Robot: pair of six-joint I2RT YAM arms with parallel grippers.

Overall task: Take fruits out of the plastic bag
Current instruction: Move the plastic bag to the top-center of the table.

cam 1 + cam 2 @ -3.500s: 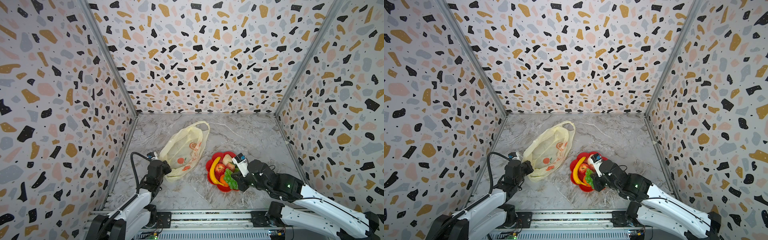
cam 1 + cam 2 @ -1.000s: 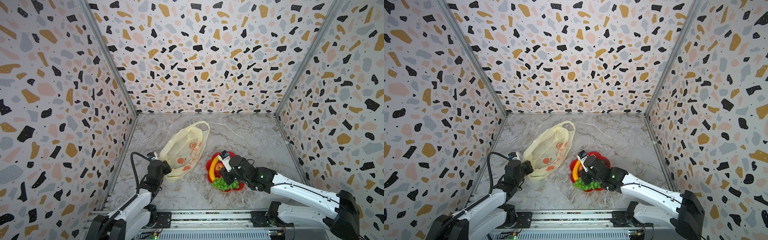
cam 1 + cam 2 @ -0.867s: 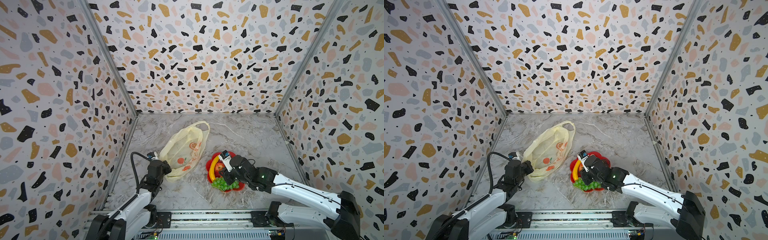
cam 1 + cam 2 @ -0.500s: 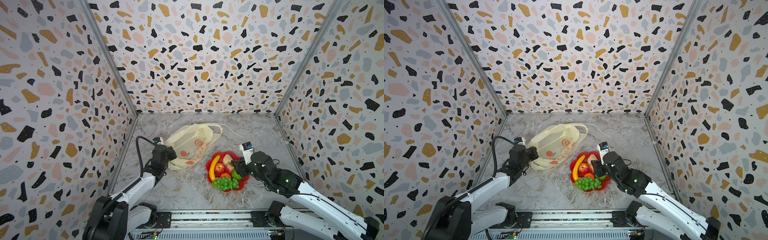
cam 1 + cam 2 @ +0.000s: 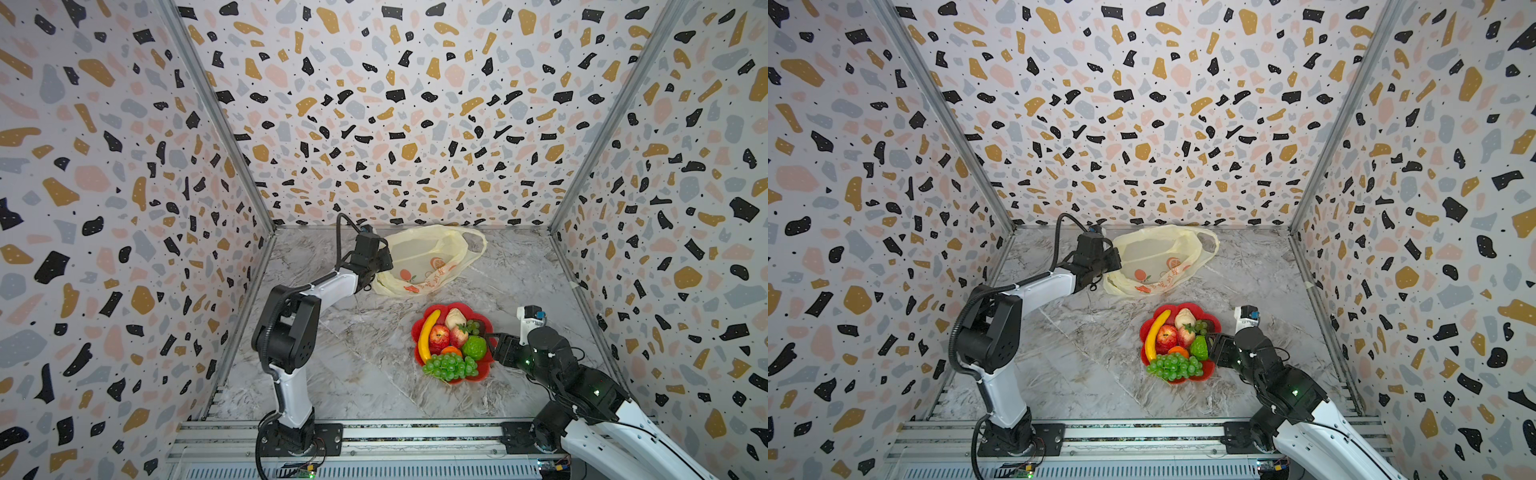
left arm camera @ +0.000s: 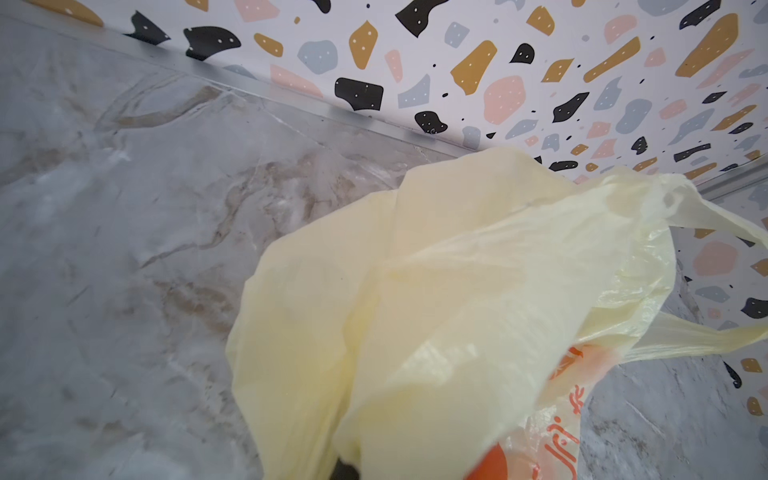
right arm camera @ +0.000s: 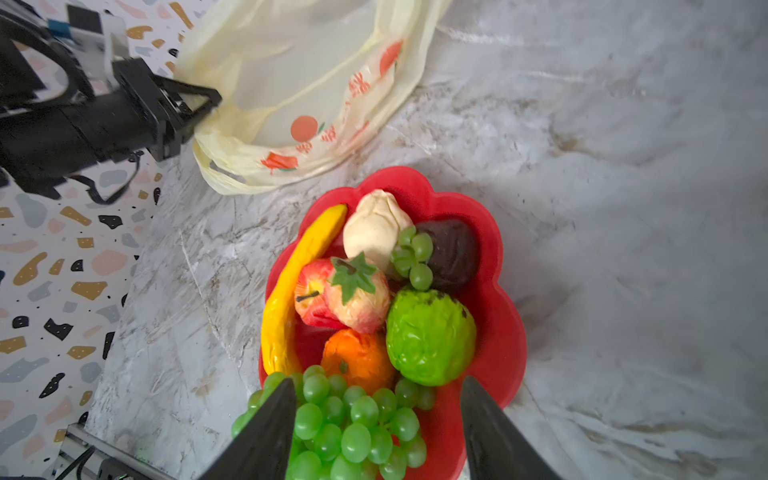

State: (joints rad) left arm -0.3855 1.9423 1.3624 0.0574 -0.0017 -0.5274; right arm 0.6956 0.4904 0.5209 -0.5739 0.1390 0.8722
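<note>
- Marble-look tabletop boxed in by three terrazzo-print walls, with a metal rail along the bottom of the frame carrying both arm bases.
- The biggest change is the plastic bag. A second ago it lay just left of the plate at mid-frame. Now it sits by the back wall, upper centre in both top views, just behind the plate.
- My left gripper took it there. One edge of the bag is lifted and the rest trails on the marble.
- The film hides the jaws in the left wrist view. In the right wrist view the fingertips meet on the plastic, so I read it as probably still pinched shut on the bag.
- My right gripper has let go of the big grape bunch and backed off to the right of the plate. Its jaws stand wide with nothing held.
- The fruits are heaped on the red plate, lower centre. They include a banana, apple, orange, green citrus, strawberry and a beige piece.
- The bag looks slack and see-through, showing only its orange prints. I judge the emptying done and the bag is simply being moved aside.
</note>
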